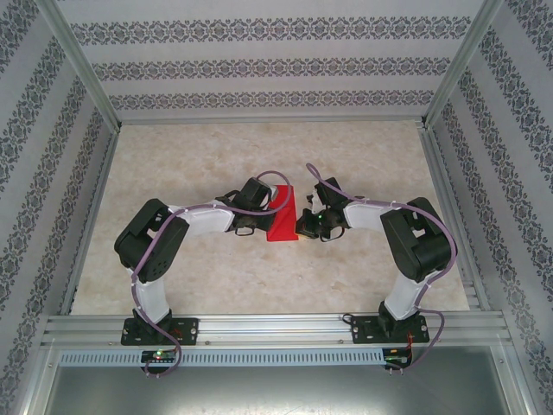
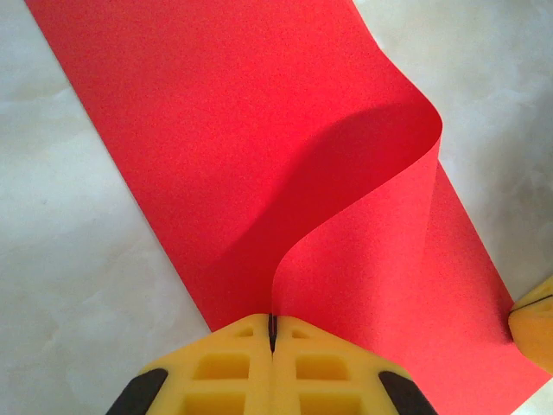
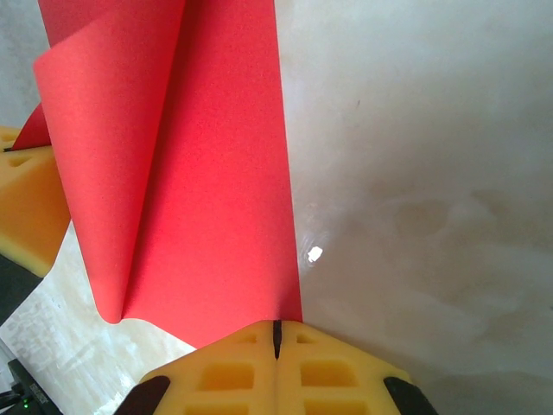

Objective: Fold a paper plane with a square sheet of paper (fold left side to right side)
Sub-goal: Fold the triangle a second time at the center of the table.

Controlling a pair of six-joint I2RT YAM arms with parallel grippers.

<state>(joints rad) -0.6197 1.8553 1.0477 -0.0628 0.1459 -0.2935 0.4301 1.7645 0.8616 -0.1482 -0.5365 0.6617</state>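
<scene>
Left hand and right hand, fully closed, pinch red sheet

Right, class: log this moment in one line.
phase: folding | left claw: shut on red paper, edge lifted, curled | right claw: shut, at paper's flat edge

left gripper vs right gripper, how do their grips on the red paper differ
The left gripper pinches a raised, curling edge of the bright red sheet of paper; the right gripper pinches a flatter stretch. The left gripper reaches in from the sheet's left, the right gripper from its right. Both are yellow-fingered and shut on it.
</scene>
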